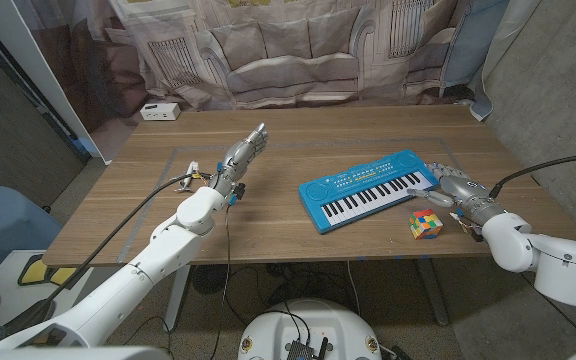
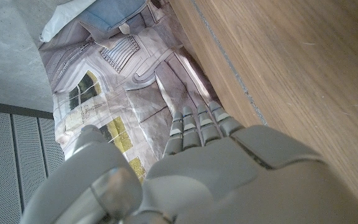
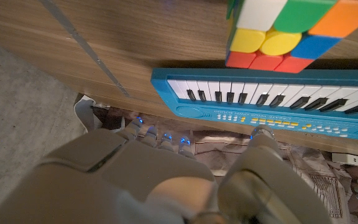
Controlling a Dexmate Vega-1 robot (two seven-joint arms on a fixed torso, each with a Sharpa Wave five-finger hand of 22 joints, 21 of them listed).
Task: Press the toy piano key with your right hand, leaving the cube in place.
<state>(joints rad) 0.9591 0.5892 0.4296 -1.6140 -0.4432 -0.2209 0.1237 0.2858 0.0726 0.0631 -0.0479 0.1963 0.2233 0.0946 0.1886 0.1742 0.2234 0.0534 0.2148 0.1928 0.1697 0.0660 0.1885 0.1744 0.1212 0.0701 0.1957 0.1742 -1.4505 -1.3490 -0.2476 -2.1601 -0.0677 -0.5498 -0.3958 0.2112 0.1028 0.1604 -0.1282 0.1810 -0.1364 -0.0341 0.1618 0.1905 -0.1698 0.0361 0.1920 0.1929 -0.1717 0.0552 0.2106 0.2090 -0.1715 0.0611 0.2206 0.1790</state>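
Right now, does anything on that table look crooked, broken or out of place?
Only the piano sits askew, lying at a slant to the table edge. The cube rests just in front of it, colours scrambled, looking intact. The right hand is at the piano's end. Nothing looks spilled or damaged.

Wooden bench: brown plank-grain top, pale rectangular outline marked across most of its width, metal legs visible beneath the near edge.
Backdrop cloth: hung behind the bench across its full width, printed with a large grey and beige sofa in a room; wrinkled, reaching down to the bench's far edge.
Small white box: at the far left corner of the bench, just before the cloth.
Wall: grey, seen right of the bench.
Dark grey panel: left side, with a white upright frame beside it.
Blue seat: lower left, beside the bench.
Light: even, soft, indoor.
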